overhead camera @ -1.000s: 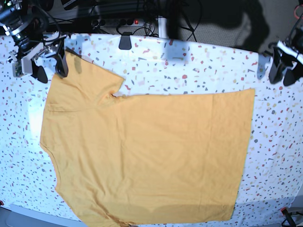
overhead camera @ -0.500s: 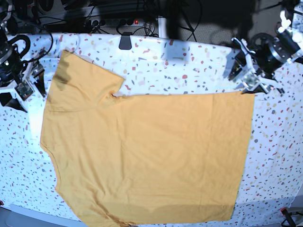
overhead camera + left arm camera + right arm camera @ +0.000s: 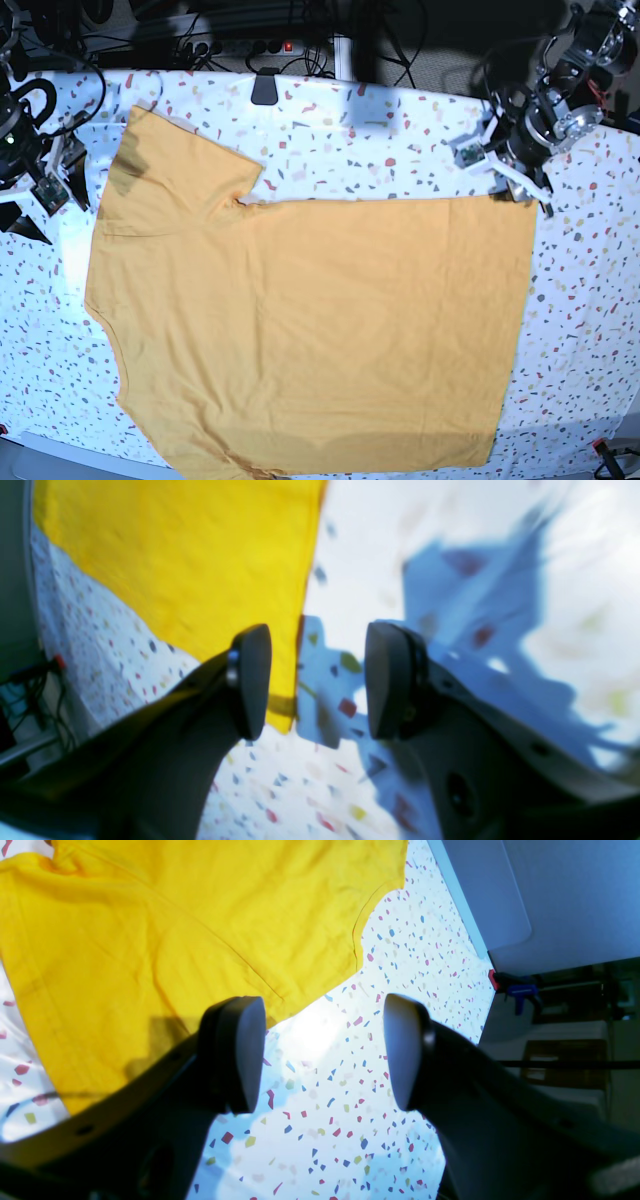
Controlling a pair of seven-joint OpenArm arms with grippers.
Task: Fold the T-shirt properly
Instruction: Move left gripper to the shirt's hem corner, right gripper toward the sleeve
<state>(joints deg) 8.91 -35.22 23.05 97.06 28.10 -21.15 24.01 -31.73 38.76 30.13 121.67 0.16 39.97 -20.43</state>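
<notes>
The orange-yellow T-shirt lies spread flat on the speckled table, one sleeve pointing to the upper left. My left gripper hovers at the shirt's upper right hem corner. In the left wrist view it is open, with the shirt's corner just inside the left finger. My right gripper hangs over the table left of the sleeve. Its wrist view shows it open and empty, the T-shirt behind the fingers.
A black clamp sits at the table's back edge, with cables and a power strip behind it. The shirt's lower hem reaches the table's front edge. A blue clamp grips the table's side edge.
The right gripper left the sleeve's top and moved down-left off the shirt. The left gripper came in from the table's right edge to the shirt's upper right corner. Both stayed open.
</notes>
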